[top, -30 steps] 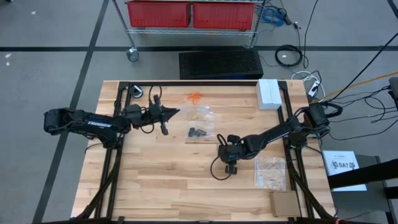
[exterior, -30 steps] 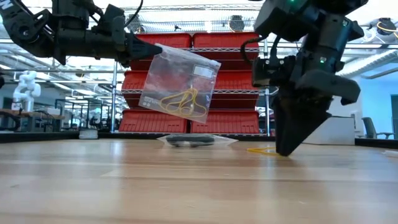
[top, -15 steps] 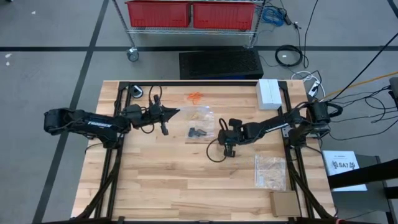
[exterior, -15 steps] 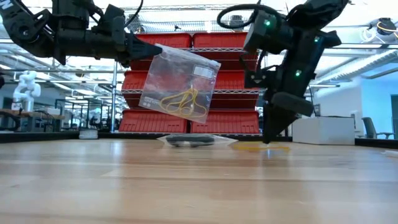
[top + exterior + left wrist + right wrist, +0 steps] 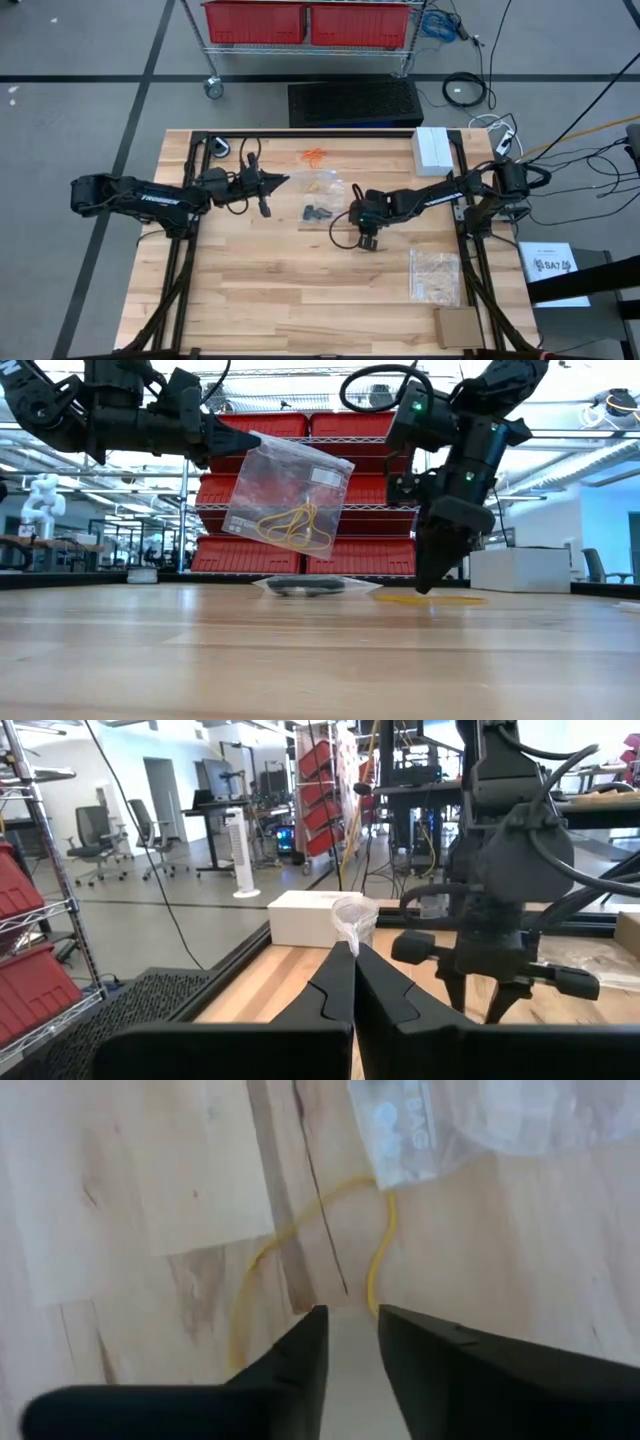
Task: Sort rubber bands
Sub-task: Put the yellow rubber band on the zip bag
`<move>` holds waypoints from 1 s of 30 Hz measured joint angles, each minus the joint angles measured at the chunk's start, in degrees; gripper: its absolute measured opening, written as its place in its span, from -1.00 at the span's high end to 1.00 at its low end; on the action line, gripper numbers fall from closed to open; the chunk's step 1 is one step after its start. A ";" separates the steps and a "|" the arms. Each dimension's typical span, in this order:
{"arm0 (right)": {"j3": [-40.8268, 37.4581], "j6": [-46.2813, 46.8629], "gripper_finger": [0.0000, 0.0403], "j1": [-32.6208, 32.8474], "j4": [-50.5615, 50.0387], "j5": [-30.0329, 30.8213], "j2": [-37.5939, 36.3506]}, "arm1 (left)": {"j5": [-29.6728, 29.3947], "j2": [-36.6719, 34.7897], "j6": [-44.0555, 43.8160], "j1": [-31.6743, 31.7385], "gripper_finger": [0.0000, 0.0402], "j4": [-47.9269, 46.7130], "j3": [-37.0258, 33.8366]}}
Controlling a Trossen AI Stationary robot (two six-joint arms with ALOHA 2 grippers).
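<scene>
Rubber bands, pale yellow (image 5: 291,525), hang inside a clear bag (image 5: 290,495) pinched at its corner by the left hand (image 5: 238,440) above the surface (image 5: 300,660). Right hand (image 5: 350,1320), fingers narrowly parted, points down over a loose yellow band (image 5: 300,1230) lying on the wood.

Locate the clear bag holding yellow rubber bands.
In the low view the clear bag hangs above the table, pinched at its corner by the left gripper, with the right gripper to its right.

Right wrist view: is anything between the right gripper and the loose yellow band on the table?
Nothing visible. The yellow rubber band lies bare on the wood just ahead of the open right gripper; the clear bag only overlaps the band's far end.
</scene>
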 joint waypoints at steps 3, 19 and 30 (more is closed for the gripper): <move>0.00 -0.12 0.46 -0.59 0.06 -0.24 0.00 | 0.00 0.00 0.00 0.00 1.00 0.00 0.00; 0.19 -2.66 0.89 -1.97 0.36 -3.27 2.17 | -0.02 0.00 0.02 0.00 1.00 0.00 0.00; -0.02 4.48 0.99 2.76 -0.68 -12.89 -1.10 | -0.02 0.02 0.02 0.00 1.00 -0.42 0.00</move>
